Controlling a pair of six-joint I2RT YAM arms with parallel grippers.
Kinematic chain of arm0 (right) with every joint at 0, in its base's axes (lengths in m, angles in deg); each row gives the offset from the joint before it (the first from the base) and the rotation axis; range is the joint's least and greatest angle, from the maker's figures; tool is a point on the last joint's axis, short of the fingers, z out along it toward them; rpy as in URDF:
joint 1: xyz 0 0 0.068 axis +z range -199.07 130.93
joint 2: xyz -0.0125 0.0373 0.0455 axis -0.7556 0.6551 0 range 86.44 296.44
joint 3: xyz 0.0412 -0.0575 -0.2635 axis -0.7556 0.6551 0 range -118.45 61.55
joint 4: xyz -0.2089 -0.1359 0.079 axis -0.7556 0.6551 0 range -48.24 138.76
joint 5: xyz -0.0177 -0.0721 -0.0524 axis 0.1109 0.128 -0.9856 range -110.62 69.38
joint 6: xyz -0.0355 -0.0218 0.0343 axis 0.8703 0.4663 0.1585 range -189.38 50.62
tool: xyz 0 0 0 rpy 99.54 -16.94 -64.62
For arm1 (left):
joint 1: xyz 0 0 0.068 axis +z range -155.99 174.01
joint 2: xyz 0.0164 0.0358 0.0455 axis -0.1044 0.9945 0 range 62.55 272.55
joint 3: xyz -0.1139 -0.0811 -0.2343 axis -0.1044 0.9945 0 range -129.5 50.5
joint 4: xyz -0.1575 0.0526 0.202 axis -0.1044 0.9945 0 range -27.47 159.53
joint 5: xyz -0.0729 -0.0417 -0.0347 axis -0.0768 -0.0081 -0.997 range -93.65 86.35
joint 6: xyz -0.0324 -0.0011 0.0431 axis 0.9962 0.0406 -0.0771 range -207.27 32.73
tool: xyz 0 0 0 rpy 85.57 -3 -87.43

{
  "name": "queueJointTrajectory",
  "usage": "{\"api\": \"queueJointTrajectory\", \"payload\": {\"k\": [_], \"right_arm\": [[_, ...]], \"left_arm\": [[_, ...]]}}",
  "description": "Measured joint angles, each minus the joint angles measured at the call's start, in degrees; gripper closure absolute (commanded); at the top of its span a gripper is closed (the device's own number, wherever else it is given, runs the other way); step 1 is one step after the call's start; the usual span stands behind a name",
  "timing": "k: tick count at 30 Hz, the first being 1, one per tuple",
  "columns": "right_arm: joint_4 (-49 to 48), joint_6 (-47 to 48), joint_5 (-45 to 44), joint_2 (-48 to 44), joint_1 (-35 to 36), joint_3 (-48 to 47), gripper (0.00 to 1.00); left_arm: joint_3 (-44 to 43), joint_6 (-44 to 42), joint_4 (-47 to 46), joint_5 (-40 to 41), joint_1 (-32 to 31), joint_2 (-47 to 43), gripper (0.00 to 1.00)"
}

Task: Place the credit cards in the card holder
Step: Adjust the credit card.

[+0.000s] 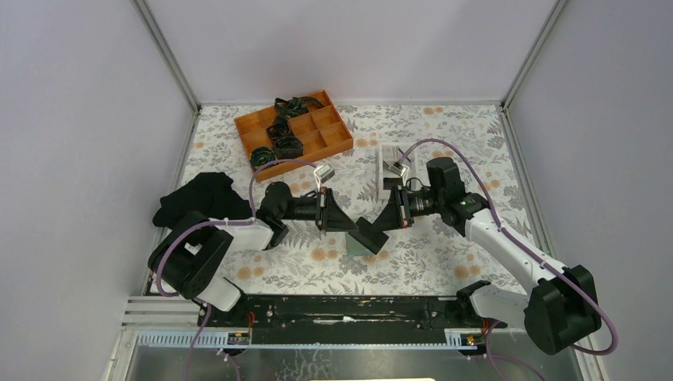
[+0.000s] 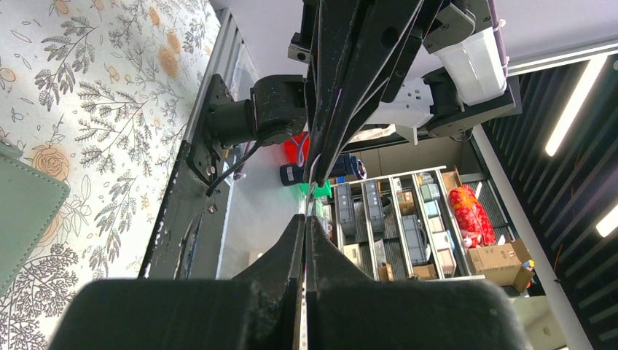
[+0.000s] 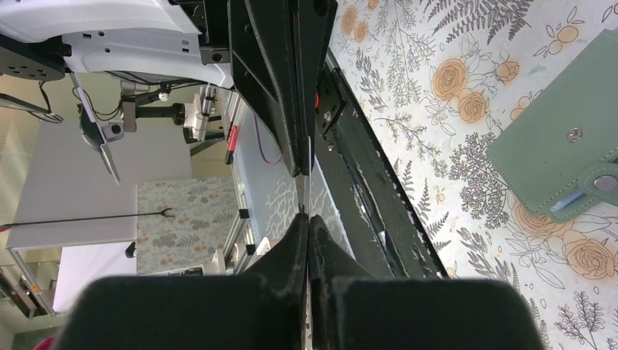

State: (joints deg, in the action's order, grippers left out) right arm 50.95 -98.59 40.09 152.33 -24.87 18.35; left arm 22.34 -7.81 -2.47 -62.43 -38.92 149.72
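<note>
Far left of the desk [image 1: 444, 266]: black cloth [image 1: 198, 198] in a heap, just beside the left arm.
Far, left of centre: orange compartment box [image 1: 295, 131], black coiled bits in several cells.
Small grey-silver piece [image 1: 323, 172] just near-right of the box is the left wrist camera.
Left jaws [image 2: 305, 223] are together and rolled sideways, pinching a thin black credit card [image 1: 370, 236] from its left side. The wrist view shows the card edge-on only.
The card sits flat and level at mid-desk, lifted off the surface.
Card holder [image 1: 362, 246] lies on the desk right under the card, partly hidden from above. It is sage green with the flap open and snap studs showing. A light blue card [image 3: 572, 201] edge sticks out of a slot.
Right jaws [image 3: 307, 223] are together too, clamped on the same black card from the right, tips facing the left tips.
White tray [image 1: 386, 151] sits far, right of centre, beyond the right wrist. It carries a grey-silver card-like item [image 1: 394, 167]; count unclear.
</note>
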Motion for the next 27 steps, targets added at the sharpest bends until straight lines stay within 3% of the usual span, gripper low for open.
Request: {"api": "queueJointTrajectory", "payload": {"k": [5, 8, 12, 17, 27], "right_arm": [[-0.52, -0.59, 0.09, 0.46, 0.00, 0.15, 1.00], [-0.61, -0.59, -0.22, 0.46, 0.00, 0.20, 1.00], [-0.44, -0.57, -2.27, 0.44, 0.00, 0.55, 1.00], [1.79, -0.26, -6.21, 0.20, 0.00, 0.74, 1.00], [7.37, 1.60, -18.84, -0.42, 1.46, 0.61, 1.00]], "left_arm": [[-0.11, -0.09, -0.09, 0.07, 0.66, 0.79, 0.72], [-0.11, -0.44, 0.50, 0.81, 1.31, 1.62, 0.69], [-0.11, -2.45, 4.20, 3.74, 2.86, 1.95, 0.69], [-0.13, -8.31, 16.46, 11.58, 4.28, 0.44, 0.69], [-2.03, -21.00, 42.12, 32.94, 3.48, -5.97, 0.83]]}}
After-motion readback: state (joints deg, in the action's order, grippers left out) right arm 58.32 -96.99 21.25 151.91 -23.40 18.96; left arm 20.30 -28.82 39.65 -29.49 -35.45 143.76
